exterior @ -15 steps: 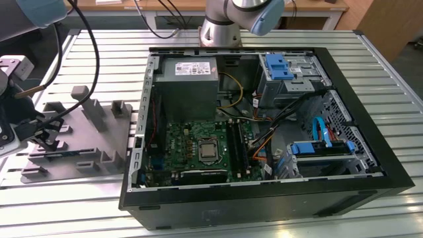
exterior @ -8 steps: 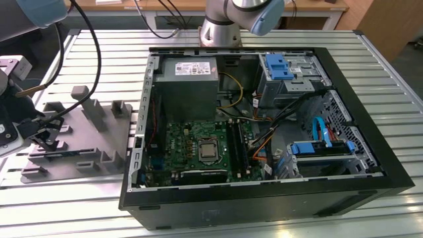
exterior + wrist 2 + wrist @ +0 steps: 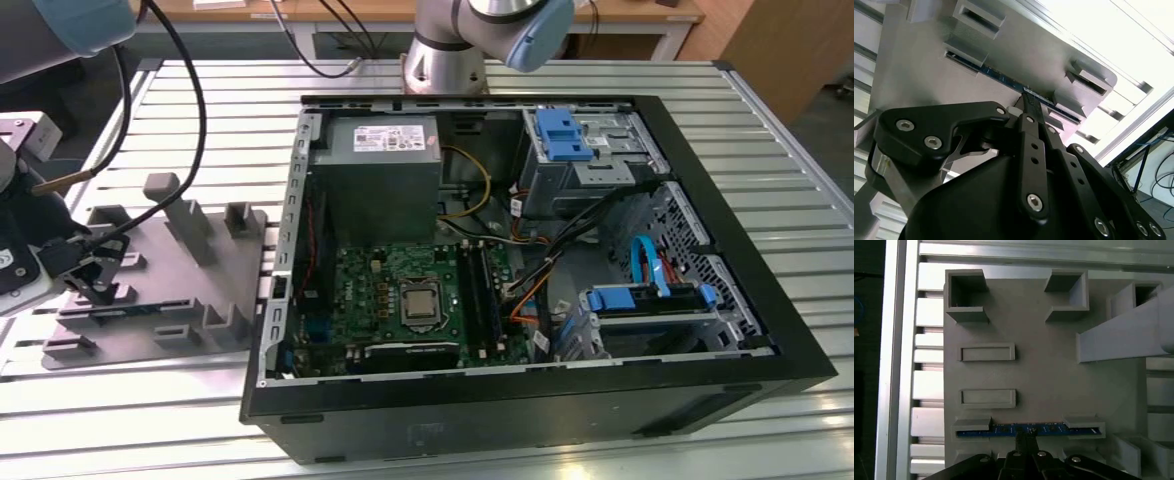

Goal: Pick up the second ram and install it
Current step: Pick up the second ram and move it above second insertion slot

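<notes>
One stick, the second ram [image 3: 1059, 429], stands on edge in the grey fixture plate [image 3: 247, 262] slots, lower left of exterior view. My gripper [image 3: 1024, 440] sits at its mid, jaws set across its long axis; I can't tell whether they're clamped on it.

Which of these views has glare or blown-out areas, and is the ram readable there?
Second wrist view: the area beyond the fixture is washed out white, yet the ram reads as a dark strip. First wrist view: bright glare on the metal slats at left. Exterior view: case interior partly shadowed.
</notes>
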Controlling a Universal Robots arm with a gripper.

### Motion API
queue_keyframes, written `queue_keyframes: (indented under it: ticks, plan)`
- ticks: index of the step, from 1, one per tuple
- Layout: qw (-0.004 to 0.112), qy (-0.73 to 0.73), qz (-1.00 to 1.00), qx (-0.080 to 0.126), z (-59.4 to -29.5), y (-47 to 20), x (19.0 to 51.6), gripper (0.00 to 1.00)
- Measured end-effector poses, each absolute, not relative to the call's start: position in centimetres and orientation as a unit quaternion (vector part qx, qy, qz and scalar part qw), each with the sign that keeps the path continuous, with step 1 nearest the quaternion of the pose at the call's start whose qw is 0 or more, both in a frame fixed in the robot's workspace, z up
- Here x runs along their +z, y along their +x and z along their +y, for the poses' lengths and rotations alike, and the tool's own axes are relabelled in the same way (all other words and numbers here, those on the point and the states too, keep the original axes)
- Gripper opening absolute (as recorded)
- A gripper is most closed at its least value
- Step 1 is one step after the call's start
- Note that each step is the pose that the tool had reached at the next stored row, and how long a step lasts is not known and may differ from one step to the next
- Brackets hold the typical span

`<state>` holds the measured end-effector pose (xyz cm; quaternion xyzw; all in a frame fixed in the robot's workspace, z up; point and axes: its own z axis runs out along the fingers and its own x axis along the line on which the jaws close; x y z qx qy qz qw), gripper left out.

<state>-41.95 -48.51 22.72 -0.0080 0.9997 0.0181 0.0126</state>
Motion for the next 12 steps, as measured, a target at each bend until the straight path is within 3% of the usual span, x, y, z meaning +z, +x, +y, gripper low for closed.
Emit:
queue_keyframes:
  ticks: [12]
  plan:
    - [0.012, -0.026, 0.999, 0.018, -48.51, -41.96, 22.72, 0.10]
